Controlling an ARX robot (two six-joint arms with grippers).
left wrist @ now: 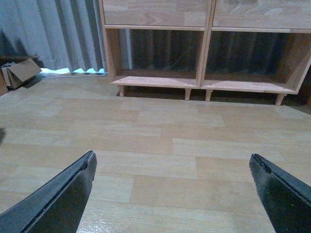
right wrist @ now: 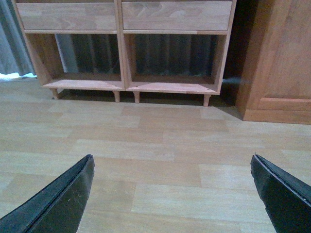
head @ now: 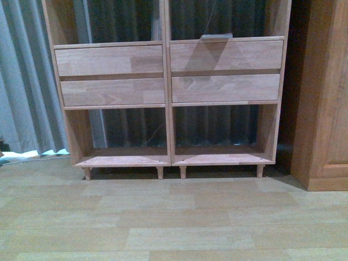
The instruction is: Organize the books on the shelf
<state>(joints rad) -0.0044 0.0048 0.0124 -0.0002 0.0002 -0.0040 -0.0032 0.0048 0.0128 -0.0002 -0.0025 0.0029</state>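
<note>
Shelf [head: 167,92] runs off the frame's top; grey item [head: 216,37] above drawers unclear.

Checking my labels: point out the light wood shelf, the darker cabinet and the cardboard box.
Shelf [head: 111,60], front view, upper left drawer front.
Darker cabinet [head: 326,103], front view, its front face.
Cardboard box [left wrist: 22,72], left wrist view, open flap.

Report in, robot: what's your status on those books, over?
Left jaws, right jaws open, holding nothing. Shelf ahead, lower bays empty; no books identifiable. Nothing blocking on the floor. Darker cabinet beside it, at right.
</note>
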